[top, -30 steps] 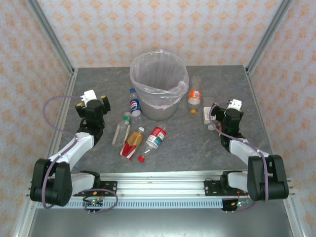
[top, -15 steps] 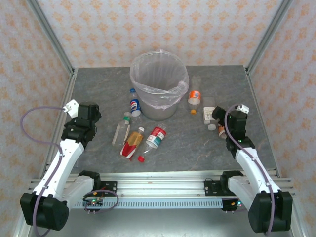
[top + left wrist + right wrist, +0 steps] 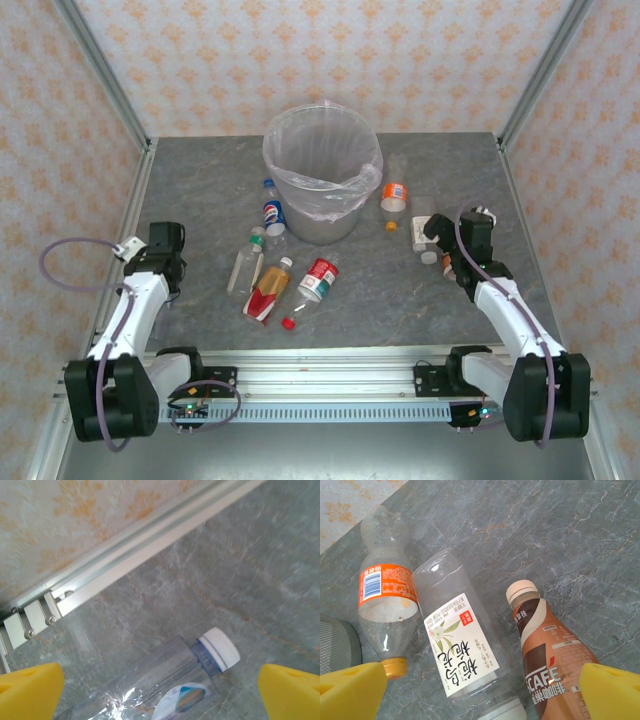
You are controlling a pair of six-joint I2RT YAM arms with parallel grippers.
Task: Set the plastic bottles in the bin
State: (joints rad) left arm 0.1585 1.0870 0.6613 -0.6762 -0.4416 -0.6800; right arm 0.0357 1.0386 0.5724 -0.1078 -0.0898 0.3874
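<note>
Your left gripper point(image 3: 160, 692) hangs by the left edge rail point(image 3: 135, 550) of the grey stone-look table point(image 3: 450, 160), its yellow fingers point(image 3: 27, 690) spread wide and gripping nothing; a clear white-capped bottle point(image 3: 150, 690) lies on the table between them. Your right gripper point(image 3: 481, 690) is equally wide open and empty above three bottles lying side by side to the right of the bin: an orange-label bottle point(image 3: 387, 592), a white-label bottle point(image 3: 460, 645) and a brown coffee bottle point(image 3: 550, 640). The bag-lined grey bin point(image 3: 325, 228) stands at the middle rear of the table. On its near left lie a blue-label Pepsi bottle point(image 3: 272, 212), a label-less bottle point(image 3: 244, 270), a red-and-yellow bottle point(image 3: 266, 292) and a red-label bottle point(image 3: 317, 277).
</note>
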